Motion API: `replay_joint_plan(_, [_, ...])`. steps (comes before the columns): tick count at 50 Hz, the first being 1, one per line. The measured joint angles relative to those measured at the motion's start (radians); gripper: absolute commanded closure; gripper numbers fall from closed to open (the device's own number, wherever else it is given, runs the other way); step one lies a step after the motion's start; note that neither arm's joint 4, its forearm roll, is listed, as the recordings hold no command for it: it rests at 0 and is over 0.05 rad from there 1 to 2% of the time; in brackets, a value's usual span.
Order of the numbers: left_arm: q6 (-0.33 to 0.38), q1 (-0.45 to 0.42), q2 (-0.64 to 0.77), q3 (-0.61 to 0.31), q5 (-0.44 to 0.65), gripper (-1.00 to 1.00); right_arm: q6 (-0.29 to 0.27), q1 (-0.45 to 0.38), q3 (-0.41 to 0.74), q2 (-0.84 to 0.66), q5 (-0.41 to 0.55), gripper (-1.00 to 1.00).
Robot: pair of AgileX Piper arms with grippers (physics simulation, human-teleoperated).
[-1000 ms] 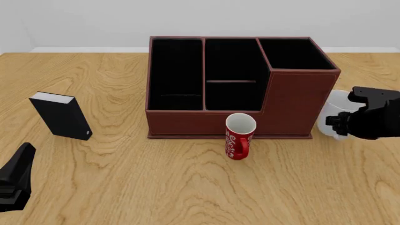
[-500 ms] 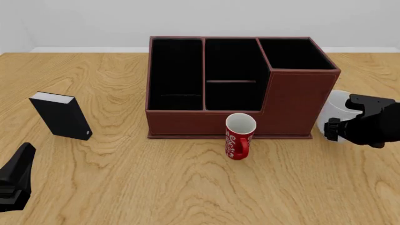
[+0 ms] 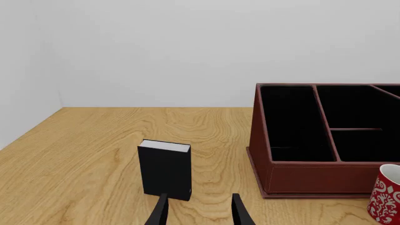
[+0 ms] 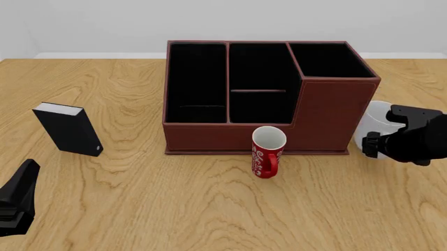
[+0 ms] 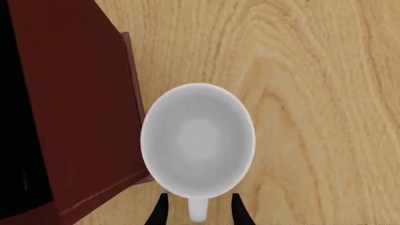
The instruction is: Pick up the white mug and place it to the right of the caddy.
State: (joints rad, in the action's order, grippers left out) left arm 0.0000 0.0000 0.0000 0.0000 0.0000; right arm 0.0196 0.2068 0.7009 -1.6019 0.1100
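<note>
The white mug (image 5: 197, 143) stands upright on the wooden table (image 4: 175, 198) just to the right of the caddy (image 4: 262, 99), close against the wall of its taller section; in the front view only part of the mug (image 4: 370, 125) shows, the rest hidden behind the right gripper (image 4: 380, 144). The right wrist view looks straight down into the mug's open mouth, with its loop handle pointing back toward the camera and lying between the two dark fingertips (image 5: 160, 211) of the right gripper (image 5: 197, 213). Those jaws stand spread, one on either side of the handle with a gap visible on both sides, so they are not pinching it. The caddy (image 5: 69, 108) fills one side of that view, its base lip just beside the mug's body; whether they touch cannot be told. A red mug with white lettering (image 4: 268, 151) stands upright in front of the caddy's front wall, near its middle. A small black box with a white top (image 4: 68, 128) stands upright well to the left of the caddy. The left gripper (image 3: 196, 213) hangs low at the near left of the table, its jaws spread and empty, pointing toward the black box (image 3: 165, 168).
</note>
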Motion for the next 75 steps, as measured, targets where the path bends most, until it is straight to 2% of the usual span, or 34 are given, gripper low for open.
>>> replay_joint_plan(37, [0.000, 0.000, 0.000, 0.000, 0.000, -1.00, -0.008, -0.007, -0.032, 0.042, 0.025, -1.00])
replay_joint_plan(75, [0.000, 0.000, 0.000, 0.000, 0.000, -1.00, -0.050, 0.005, -0.063, 0.140, 0.072, -1.00])
